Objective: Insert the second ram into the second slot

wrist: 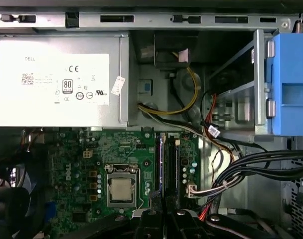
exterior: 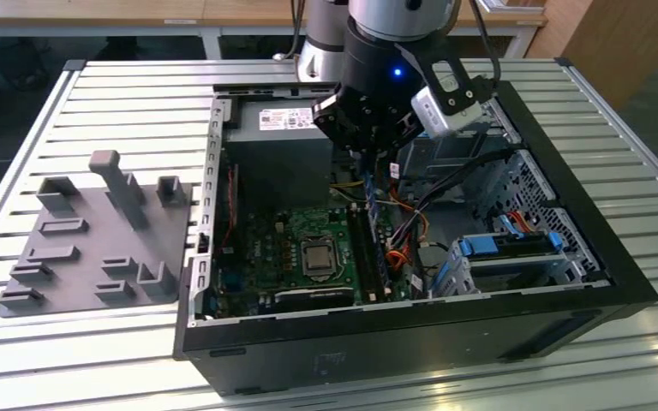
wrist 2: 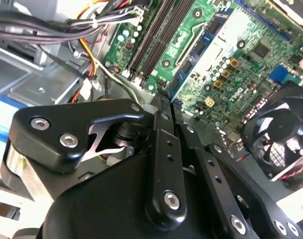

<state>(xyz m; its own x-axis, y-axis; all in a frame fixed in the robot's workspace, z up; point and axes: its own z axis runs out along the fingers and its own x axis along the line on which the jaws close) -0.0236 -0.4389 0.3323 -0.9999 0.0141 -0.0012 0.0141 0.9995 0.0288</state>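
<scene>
Hangs inside the open computer case with the claw closed on the second ram, lined up over the memory slots, probably to insert it. Shows the second ram as a dark blue strip on edge in the claw, above the slots; not yet seated.

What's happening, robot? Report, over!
Gripper shut on the second ram, thin blue edge showing. Poised above the memory slots. Cable bundle beside slots, not across them.
</scene>
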